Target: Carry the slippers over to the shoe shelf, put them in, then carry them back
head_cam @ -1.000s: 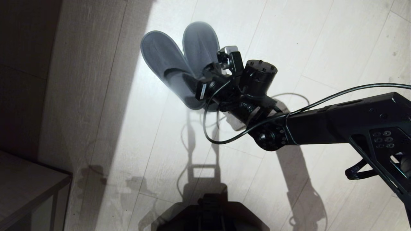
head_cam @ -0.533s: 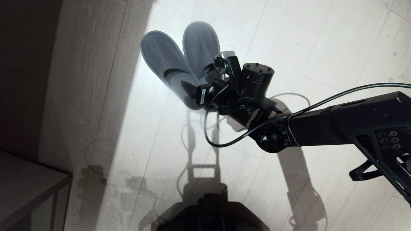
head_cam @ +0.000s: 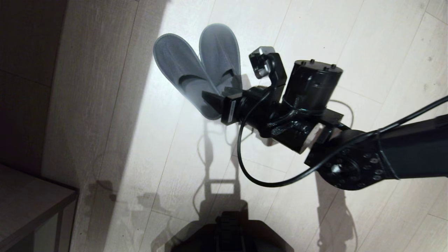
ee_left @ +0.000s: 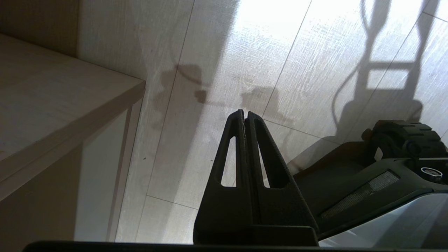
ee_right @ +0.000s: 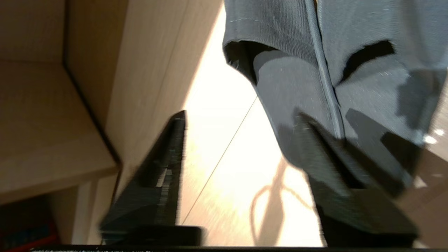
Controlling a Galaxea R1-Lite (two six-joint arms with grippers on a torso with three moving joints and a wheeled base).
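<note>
**Right gripper at the heels of the slippers on the floor**

The slippers [head_cam: 199, 71] lie side by side on the pale plank floor [head_cam: 350, 52], in the lit strip beside a shadowed band, heels touching and toes fanned apart toward the far edge of the floor. This arrangement presents both heel ends together, so one gripper can take the pair at once. The right gripper [head_cam: 218, 98] is rising and drawing back toward the robot's right, its jaws spread. In the right wrist view one finger [ee_right: 336, 168] lies over the heel fabric of the slippers [ee_right: 315, 70] while the other [ee_right: 164, 164] stands clear over bare floor; whether the fabric is touched cannot be told, and nothing is pinched. The judgement is that the pair rests free on the floor, not in the shoe shelf, which cannot be identified with certainty here. The left gripper [ee_left: 246, 117] hangs parked near the robot's base, jaws pressed together and empty, beside a low beige board [ee_left: 52, 105].
</note>
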